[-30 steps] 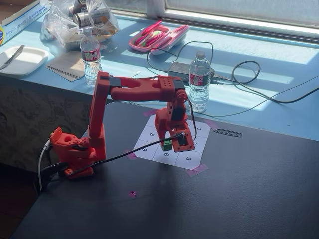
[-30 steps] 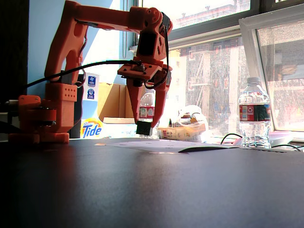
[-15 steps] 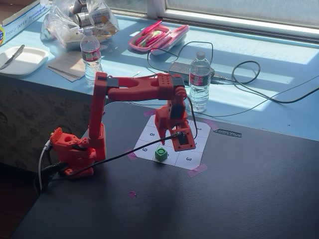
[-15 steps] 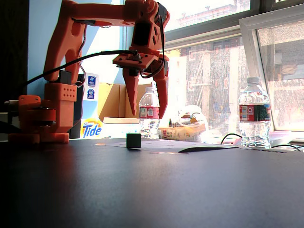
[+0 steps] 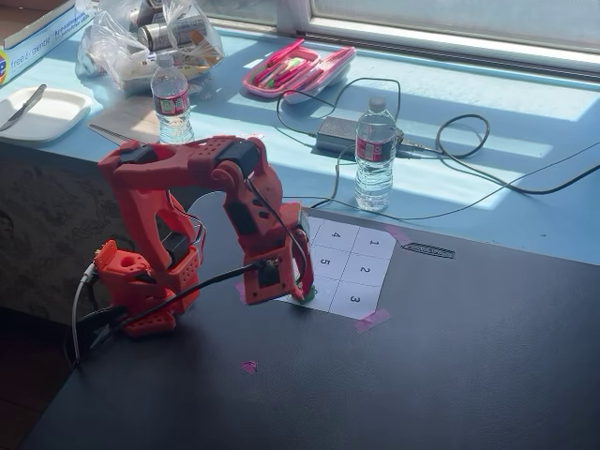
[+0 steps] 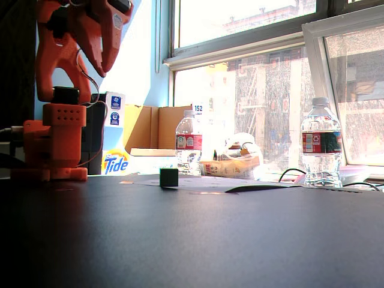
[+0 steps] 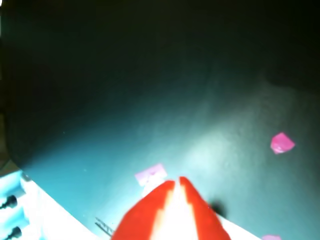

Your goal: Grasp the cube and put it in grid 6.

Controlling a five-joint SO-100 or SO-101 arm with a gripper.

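black table (image 5: 487, 356), grid sheet (image 5: 352, 267) (taped)

You see a red-orange arm (image 5: 178, 216) on a black table (image 5: 450, 366). Its gripper (image 7: 175, 183) shows in the wrist view as two bright red fingers. The paper sheet (image 5: 352, 267) is white with black digits and thin grid lines, held by pink tape (image 5: 371, 320). A small pink scrap (image 5: 248, 366) lies on the black surface. In the low fixed view the cube (image 6: 169, 177) looks dark against the bright window. Two clear bottles (image 5: 375, 155) carry red labels, on a pale blue ledge (image 5: 525, 206).
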